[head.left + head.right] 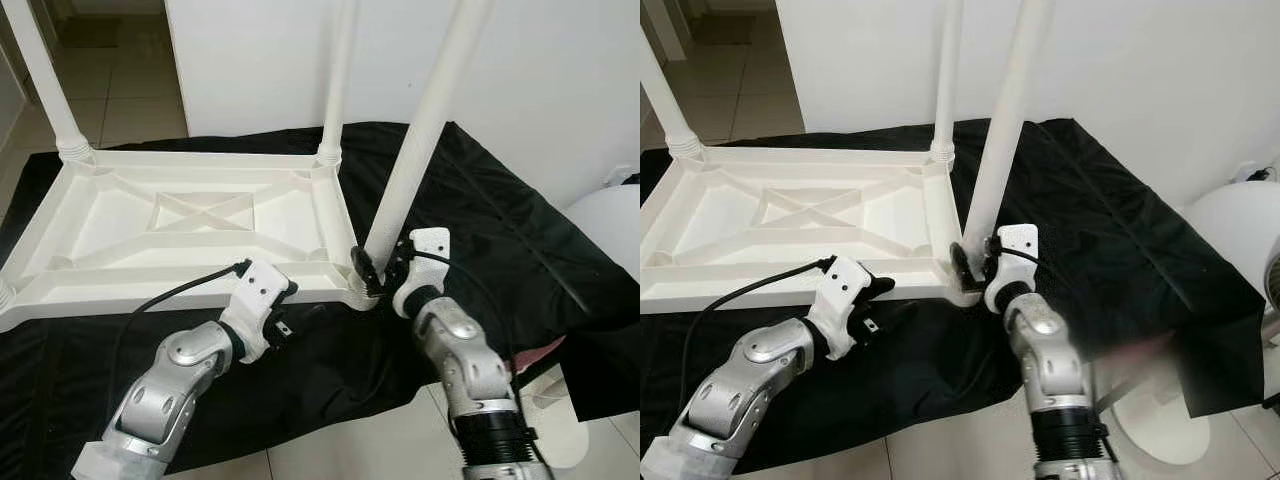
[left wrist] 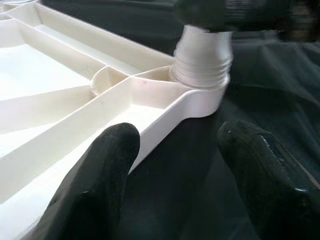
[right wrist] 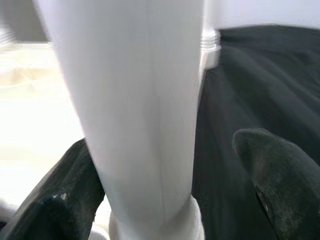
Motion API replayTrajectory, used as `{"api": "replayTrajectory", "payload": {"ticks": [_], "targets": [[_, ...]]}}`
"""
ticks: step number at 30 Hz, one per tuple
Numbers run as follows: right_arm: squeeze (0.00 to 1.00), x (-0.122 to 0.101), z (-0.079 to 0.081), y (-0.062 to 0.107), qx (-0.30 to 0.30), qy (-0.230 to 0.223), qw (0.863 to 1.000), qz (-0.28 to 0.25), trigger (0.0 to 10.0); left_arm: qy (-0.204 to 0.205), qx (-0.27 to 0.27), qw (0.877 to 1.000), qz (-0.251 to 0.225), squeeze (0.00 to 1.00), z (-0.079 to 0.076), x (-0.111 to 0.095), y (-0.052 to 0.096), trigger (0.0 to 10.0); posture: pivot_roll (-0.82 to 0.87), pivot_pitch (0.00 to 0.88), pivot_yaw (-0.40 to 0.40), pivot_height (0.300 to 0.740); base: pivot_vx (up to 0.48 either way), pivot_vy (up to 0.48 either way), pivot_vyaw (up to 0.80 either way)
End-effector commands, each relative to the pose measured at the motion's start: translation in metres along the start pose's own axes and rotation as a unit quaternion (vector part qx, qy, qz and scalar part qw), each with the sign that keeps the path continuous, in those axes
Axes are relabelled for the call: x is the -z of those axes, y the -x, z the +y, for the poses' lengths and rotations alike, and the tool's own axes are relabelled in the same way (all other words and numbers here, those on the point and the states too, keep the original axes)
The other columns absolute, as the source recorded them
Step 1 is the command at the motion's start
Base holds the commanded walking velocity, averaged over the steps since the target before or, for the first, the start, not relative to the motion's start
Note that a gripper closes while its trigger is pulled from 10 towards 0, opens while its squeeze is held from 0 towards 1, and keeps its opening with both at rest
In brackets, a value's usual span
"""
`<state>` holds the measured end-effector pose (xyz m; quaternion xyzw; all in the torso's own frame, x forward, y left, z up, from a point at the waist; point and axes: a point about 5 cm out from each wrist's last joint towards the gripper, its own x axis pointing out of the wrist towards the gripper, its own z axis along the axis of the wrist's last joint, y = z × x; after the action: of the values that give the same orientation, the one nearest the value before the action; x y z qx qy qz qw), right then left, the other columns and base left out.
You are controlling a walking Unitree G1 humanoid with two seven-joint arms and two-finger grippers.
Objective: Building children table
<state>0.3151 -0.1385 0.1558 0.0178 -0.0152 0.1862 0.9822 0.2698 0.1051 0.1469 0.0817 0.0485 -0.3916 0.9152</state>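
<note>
So, white plastic tabletop (image 1: 190, 225) lies upside down on black cloth (image 1: 500, 220), ribbed underside up, legs pointing up from the corners.

My right gripper (image 1: 372, 268) is at the near right corner socket (image 1: 360, 292), low on the leg (image 1: 415, 150) that stands there. Leg rises straight past my fingers and leans a bit away to my right. In the right wrist view the leg (image 3: 135, 110) runs between my two black fingers (image 3: 55, 200); one finger touches or nearly touches it, the other finger (image 3: 272, 170) stands clear with cloth showing in the gap. So jaws are spread around the leg, not closed on it. Threaded collar of the leg sits right under my fingers, at the socket.

My left gripper (image 1: 283, 322) is in front of the tabletop's near edge, just short of it, over the cloth. Left wrist view: fingers (image 2: 100, 185) are apart, nothing between them but the tabletop rim (image 2: 165, 120) and cloth. One finger overlaps the rim; contact I can't tell. Corner socket with the leg's collar (image 2: 202, 65) is ahead of my left fingers, slightly toward my right one.

Second leg (image 1: 338, 80) stands at the far right corner, beyond my right gripper. Third leg (image 1: 45, 80) at the far left corner, well away from both. White wall (image 1: 560, 80) behind the cloth, tiled floor (image 1: 120, 90) off to the far left.
</note>
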Motion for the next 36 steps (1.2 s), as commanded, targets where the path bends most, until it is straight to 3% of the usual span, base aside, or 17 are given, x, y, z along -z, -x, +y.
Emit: {"api": "replayTrajectory", "payload": {"ticks": [1, 3, 8, 11, 18, 19, 21, 22, 23, 36], "targets": [[0.00, -0.001, -0.011, 0.001, -0.015, 0.014, 1.000, -0.005, 10.0, 0.000, -0.011, 1.000, -0.005, 0.00, 0.006, 0.000, 0.001, 10.0, 0.00, 0.023, -0.044, 0.740, 0.000, 0.000, 0.00], [0.00, -0.001, -0.013, 0.000, -0.045, 0.040, 0.998, -0.007, 10.0, 0.006, -0.011, 1.000, -0.010, 0.00, 0.008, 0.000, 0.001, 10.0, -0.02, 0.021, -0.034, 0.740, 0.000, 0.000, 0.00], [0.00, 0.002, -0.019, -0.003, -0.084, 0.049, 0.995, 0.001, 10.0, -0.004, 0.002, 1.000, -0.018, 0.00, 0.007, -0.002, 0.000, 10.0, -0.02, 0.025, -0.024, 0.740, 0.000, 0.000, 0.00], [0.00, 0.004, -0.020, -0.013, -0.165, 0.073, 0.984, 0.000, 10.0, 0.008, 0.072, 0.997, -0.020, 0.00, -0.007, 0.000, 0.002, 10.0, -0.02, 0.022, -0.009, 0.740, 0.000, 0.000, 0.00], [0.00, 0.002, -0.018, -0.019, -0.191, 0.081, 0.978, -0.006, 10.0, 0.010, 0.099, 0.995, -0.027, 0.00, -0.012, -0.001, 0.004, 10.0, -0.01, 0.030, -0.009, 0.740, 0.000, 0.000, 0.00], [0.00, 0.002, -0.018, -0.021, -0.200, 0.080, 0.976, -0.005, 9.6, 0.007, 0.106, 0.994, -0.030, 0.00, -0.013, -0.002, 0.005, 10.0, -0.01, 0.032, -0.010, 0.740, 0.000, 0.000, 0.00], [0.00, 0.004, -0.018, -0.029, -0.216, 0.082, 0.973, 0.005, 1.1, 0.010, 0.123, 0.992, -0.031, 0.00, -0.019, -0.003, 0.008, 10.0, 0.00, 0.034, -0.006, 0.740, 0.000, 0.000, 0.00], [0.00, 0.005, -0.019, -0.032, -0.220, 0.086, 0.972, 0.010, 1.1, 0.010, 0.125, 0.992, -0.031, 0.00, -0.020, -0.003, 0.009, 10.0, 0.00, 0.033, -0.003, 0.740, 0.000, 0.000, 0.00], [0.00, 0.007, -0.020, -0.033, -0.228, 0.087, 0.970, 0.013, 0.0, 0.009, 0.128, 0.991, -0.028, 0.00, -0.021, -0.002, 0.009, 10.0, 0.00, 0.038, 0.002, 0.740, 0.000, 0.000, 0.00], [0.00, 0.013, -0.029, -0.034, -0.227, 0.080, 0.970, 0.021, 0.0, -0.015, 0.142, 0.990, -0.008, 0.00, -0.022, 0.001, 0.007, 10.0, 0.01, 0.016, -0.002, 0.740, 0.000, 0.000, 0.00]]}}
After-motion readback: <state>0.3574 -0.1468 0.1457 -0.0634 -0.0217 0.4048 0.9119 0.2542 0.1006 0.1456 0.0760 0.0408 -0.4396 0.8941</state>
